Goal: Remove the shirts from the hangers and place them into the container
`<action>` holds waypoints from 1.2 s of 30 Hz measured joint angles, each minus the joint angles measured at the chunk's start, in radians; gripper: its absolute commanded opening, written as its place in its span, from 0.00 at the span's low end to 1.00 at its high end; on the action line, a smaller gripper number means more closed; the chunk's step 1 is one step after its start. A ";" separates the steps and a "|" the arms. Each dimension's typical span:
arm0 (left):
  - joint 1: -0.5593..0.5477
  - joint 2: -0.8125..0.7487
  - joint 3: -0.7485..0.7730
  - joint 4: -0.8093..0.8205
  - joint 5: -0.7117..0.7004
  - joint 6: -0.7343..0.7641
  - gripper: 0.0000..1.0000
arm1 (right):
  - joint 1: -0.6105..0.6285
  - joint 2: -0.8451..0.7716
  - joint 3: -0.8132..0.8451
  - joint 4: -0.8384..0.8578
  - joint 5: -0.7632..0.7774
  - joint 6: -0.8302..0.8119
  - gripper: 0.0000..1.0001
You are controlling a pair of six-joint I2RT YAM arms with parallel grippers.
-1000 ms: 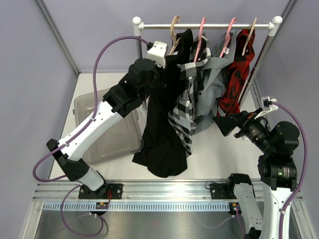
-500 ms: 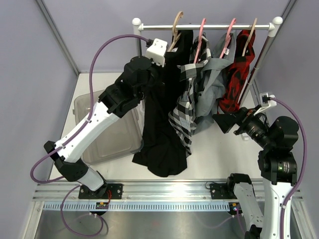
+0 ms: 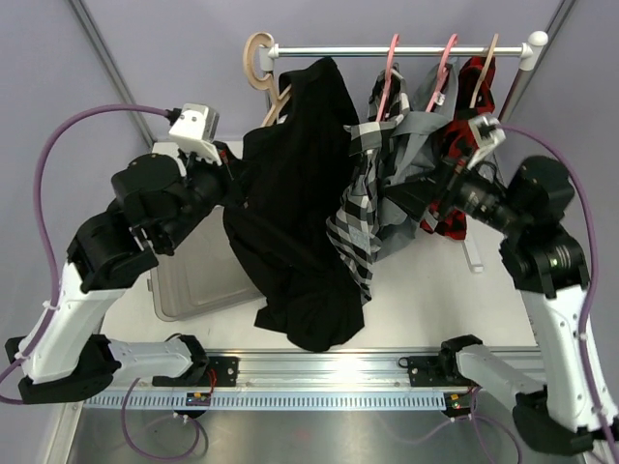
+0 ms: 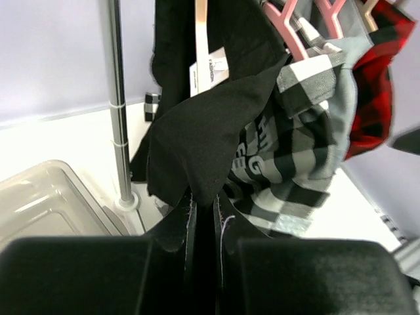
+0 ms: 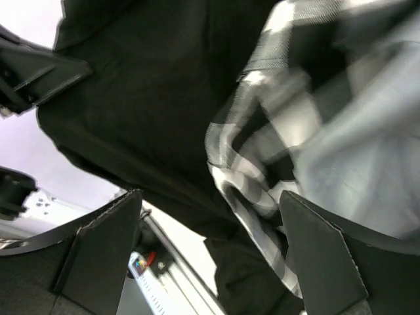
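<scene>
A fold of the black shirt was clamped between the closed fingers of the left gripper, the shirt still on a tan hanger lifted off the rail. The right gripper was spread open, empty, close to the black-and-white plaid shirt. The container lay left, under the left arm.

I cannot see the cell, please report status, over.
Left gripper shut on black shirt. Right gripper open, empty, at black-white plaid shirt. Black shirt not yet off tan hanger.
</scene>
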 measured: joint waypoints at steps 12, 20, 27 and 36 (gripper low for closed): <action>0.000 -0.091 -0.164 -0.178 0.101 -0.138 0.00 | 0.436 0.449 0.531 -0.121 0.300 -0.159 0.76; 0.000 -0.141 -0.256 -0.214 0.153 -0.180 0.00 | 0.564 0.612 0.687 -0.154 0.380 -0.246 0.67; 0.000 -0.164 -0.240 -0.215 0.180 -0.180 0.00 | 0.634 0.681 0.666 -0.166 0.436 -0.292 0.69; 0.000 -0.165 -0.238 -0.196 0.243 -0.181 0.00 | 0.647 0.712 0.667 -0.172 0.451 -0.323 0.68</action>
